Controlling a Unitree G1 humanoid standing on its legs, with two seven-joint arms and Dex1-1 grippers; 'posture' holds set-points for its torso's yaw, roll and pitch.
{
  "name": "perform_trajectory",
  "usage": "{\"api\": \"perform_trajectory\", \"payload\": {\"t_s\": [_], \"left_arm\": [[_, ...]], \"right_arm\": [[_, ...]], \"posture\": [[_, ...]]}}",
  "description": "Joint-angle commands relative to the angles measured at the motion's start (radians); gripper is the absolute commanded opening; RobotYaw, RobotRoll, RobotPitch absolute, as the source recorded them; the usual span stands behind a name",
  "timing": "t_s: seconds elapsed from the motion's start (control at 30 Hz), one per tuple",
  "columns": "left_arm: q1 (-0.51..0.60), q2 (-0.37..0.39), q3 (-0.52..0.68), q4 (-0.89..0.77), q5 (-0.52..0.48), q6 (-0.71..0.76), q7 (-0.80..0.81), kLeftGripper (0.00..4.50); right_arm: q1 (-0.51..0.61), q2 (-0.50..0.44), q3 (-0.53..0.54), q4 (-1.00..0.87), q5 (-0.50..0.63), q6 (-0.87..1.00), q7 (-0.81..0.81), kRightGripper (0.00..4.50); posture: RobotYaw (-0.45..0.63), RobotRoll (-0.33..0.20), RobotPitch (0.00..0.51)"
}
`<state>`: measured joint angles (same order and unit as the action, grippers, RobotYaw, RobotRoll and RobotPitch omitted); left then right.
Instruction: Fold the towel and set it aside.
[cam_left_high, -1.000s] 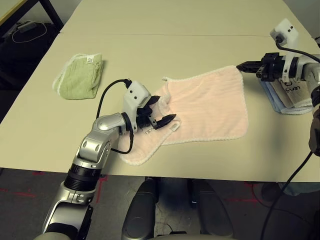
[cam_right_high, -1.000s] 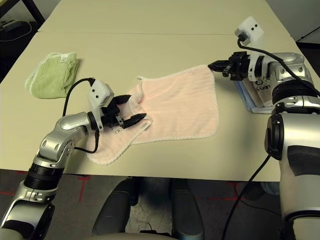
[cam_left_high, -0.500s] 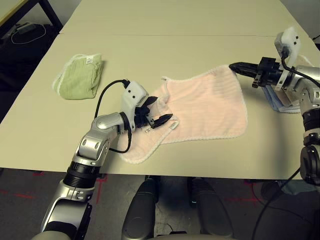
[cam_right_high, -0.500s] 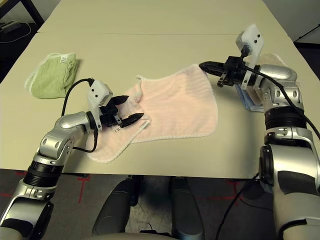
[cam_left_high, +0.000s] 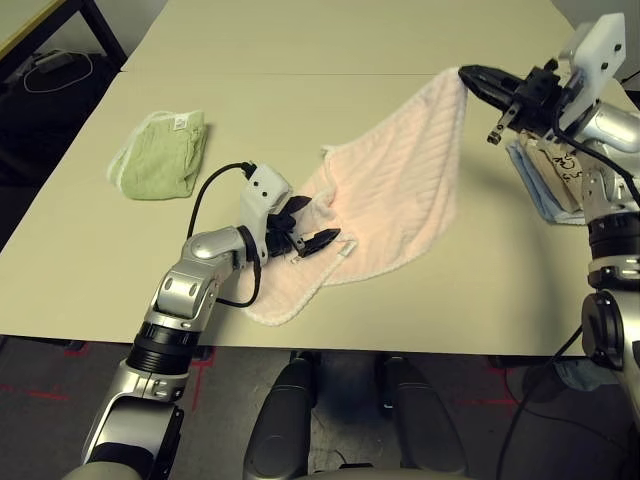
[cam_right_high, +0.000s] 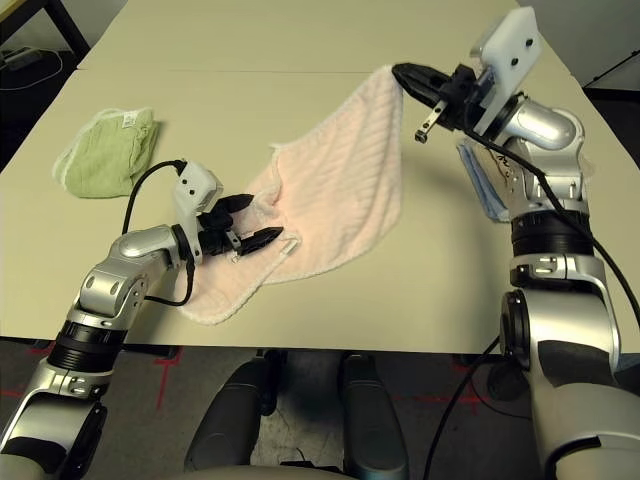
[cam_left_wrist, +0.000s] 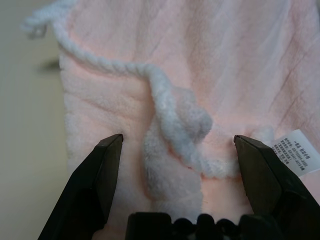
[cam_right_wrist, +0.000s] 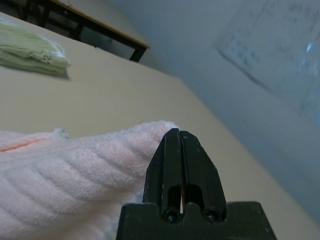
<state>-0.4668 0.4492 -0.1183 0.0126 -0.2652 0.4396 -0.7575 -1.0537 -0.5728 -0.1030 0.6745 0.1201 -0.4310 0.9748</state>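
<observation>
The pale pink towel (cam_left_high: 400, 170) lies partly on the table, its near left part folded over on itself. My right gripper (cam_left_high: 470, 78) is shut on the far right corner and holds it high, so the cloth hangs in a slope down to the table. In the right wrist view the shut fingers (cam_right_wrist: 178, 145) pinch the ribbed towel (cam_right_wrist: 75, 170) edge. My left gripper (cam_left_high: 320, 224) is open, low over the folded near left part. The left wrist view has its fingers (cam_left_wrist: 100, 170) either side of a bunched white corded edge (cam_left_wrist: 172, 112), with a white label (cam_left_wrist: 300, 152) beside one.
A folded light green towel (cam_left_high: 160, 152) lies at the table's left. A stack of folded cloths (cam_left_high: 548, 190) sits at the right edge, under my right arm. The table's front edge (cam_left_high: 400, 345) runs just below the pink towel. Bare table (cam_left_high: 300, 40) stretches behind.
My right gripper has risen and swung inward with the towel's far right corner, lifting that side off the table. The left gripper has stayed open over the folded part.
</observation>
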Motion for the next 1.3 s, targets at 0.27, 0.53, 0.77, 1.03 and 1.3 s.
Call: {"api": "perform_trajectory", "payload": {"t_s": [0.27,0.53,0.77,1.03,1.3], "left_arm": [[-0.055,-0.058,0.034,0.031,-0.032,0.04,0.024,4.5],[-0.108,-0.048,0.056,0.036,-0.05,0.065,0.004,4.5],[-0.097,-0.056,0.053,0.052,-0.037,0.064,0.005,4.5],[-0.076,-0.071,0.049,0.053,-0.027,0.058,0.02,4.5],[-0.09,-0.073,0.054,0.061,-0.027,0.059,0.021,4.5]], "right_arm": [[-0.123,0.012,0.021,0.13,-0.057,-0.236,-0.113,0.03],[-0.172,0.042,0.028,0.166,-0.07,-0.281,-0.215,0.03],[-0.239,0.067,0.045,0.201,-0.084,-0.334,-0.231,0.03],[-0.251,0.122,-0.004,0.193,0.061,-0.181,-0.183,0.03],[-0.289,0.128,-0.043,0.179,0.105,-0.136,-0.214,0.03]], "posture": [[0.01,0.0,0.12],[0.02,0.0,0.108],[0.03,0.0,0.102],[0.04,0.0,0.104],[0.04,0.0,0.1]]}}
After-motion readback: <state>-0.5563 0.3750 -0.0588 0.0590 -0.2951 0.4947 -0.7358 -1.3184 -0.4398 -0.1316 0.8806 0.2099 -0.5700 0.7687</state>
